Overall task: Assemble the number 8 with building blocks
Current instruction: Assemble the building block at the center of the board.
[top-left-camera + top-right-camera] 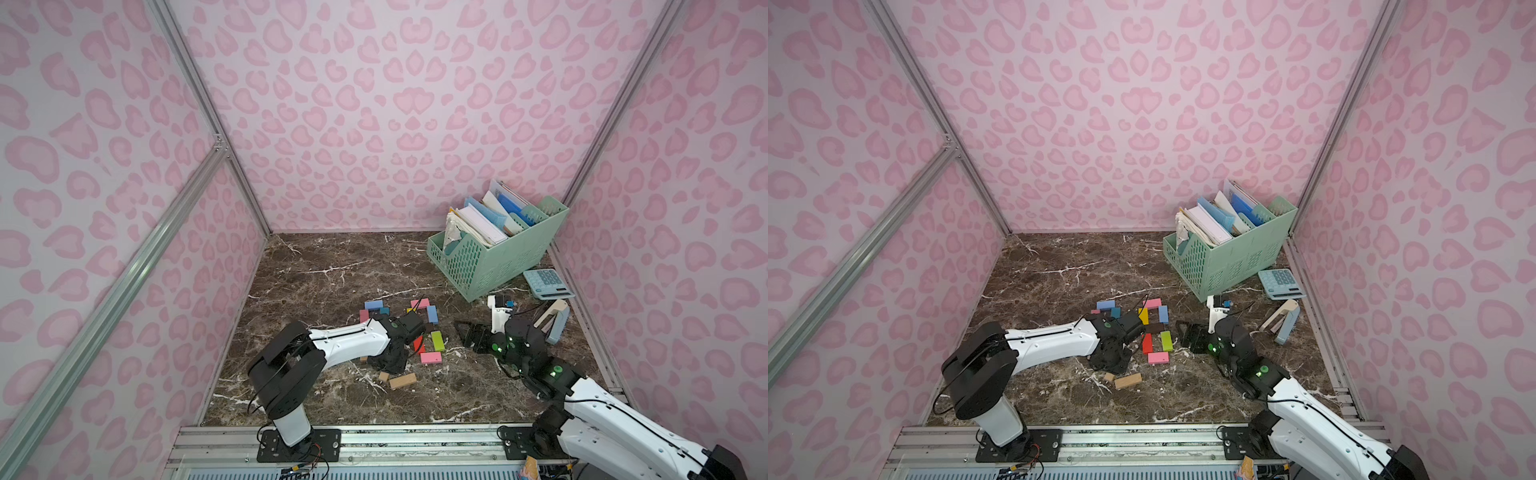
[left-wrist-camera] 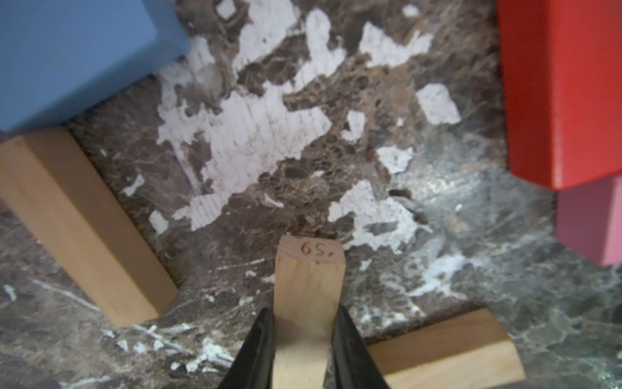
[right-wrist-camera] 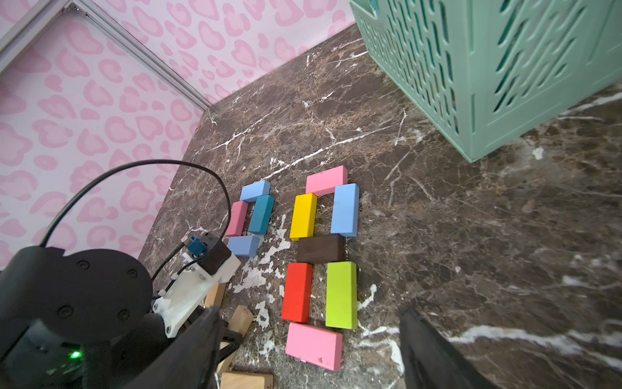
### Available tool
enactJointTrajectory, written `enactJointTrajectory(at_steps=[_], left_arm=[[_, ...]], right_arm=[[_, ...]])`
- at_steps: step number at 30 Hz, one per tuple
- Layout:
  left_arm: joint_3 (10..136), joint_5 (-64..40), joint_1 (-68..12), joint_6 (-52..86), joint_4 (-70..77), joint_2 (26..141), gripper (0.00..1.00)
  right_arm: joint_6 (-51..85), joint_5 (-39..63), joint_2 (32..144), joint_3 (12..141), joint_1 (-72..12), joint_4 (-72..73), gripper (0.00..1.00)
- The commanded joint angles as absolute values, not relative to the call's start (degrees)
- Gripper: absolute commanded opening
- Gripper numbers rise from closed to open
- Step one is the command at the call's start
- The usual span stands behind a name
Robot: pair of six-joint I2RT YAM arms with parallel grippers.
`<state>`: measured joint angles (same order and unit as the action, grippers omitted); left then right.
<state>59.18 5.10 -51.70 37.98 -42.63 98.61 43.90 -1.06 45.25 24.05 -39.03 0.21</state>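
Meanwhile, the left gripper (image 2: 304,313) clamps a tan wood brick (image 2: 308,286) near the number 8 (image 3: 321,249), while the right gripper (image 3: 309,315) hangs open.

Desk (image 3: 471,235): dark brown marble, white-veined; walls (image 1: 374,83): pale pink with darker pink heart-like blotches; file basket (image 3: 505,84): mint green, perforated; calculator (image 1: 547,282): blue-grey. Number 8 (image 1: 1154,328): pink top bar (image 3: 326,180), yellow brick (image 3: 303,215), light blue brick (image 3: 345,210), dark brown middle bar (image 3: 320,248), red brick (image 3: 297,291), lime green brick (image 3: 341,294), pink bottom bar (image 3: 313,345). Loop beside it: teal brick (image 3: 261,214), dusty pink brick (image 3: 237,218), two light blue bricks (image 3: 255,190); tan wood brick (image 2: 308,286) with bare grain; left pincer (image 2: 304,310): black.
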Motion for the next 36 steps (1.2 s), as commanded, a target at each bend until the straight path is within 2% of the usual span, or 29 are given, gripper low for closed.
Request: enactJointTrajectory(at_steps=[1,9,18,36], left_arm=[[59.45,7.32,-51.67,42.25,-42.32,99.24,0.19],[62.39,10.57,-51.68,48.73,-42.15,100.02,0.07],[65.24,13.56,-51.25,53.7,-43.59,101.73,0.07],[63.51,10.52,-48.28,54.89,-40.19,102.05,0.08]], right_arm=[[44.3,-1.69,44.68,23.74,-38.96,0.16,0.83],[44.22,-1.5,42.99,22.41,-38.36,0.04,0.84],[44.39,-1.38,39.41,20.5,-37.21,-0.59,0.83],[44.14,0.0,37.95,19.18,-36.15,-0.17,0.84]])
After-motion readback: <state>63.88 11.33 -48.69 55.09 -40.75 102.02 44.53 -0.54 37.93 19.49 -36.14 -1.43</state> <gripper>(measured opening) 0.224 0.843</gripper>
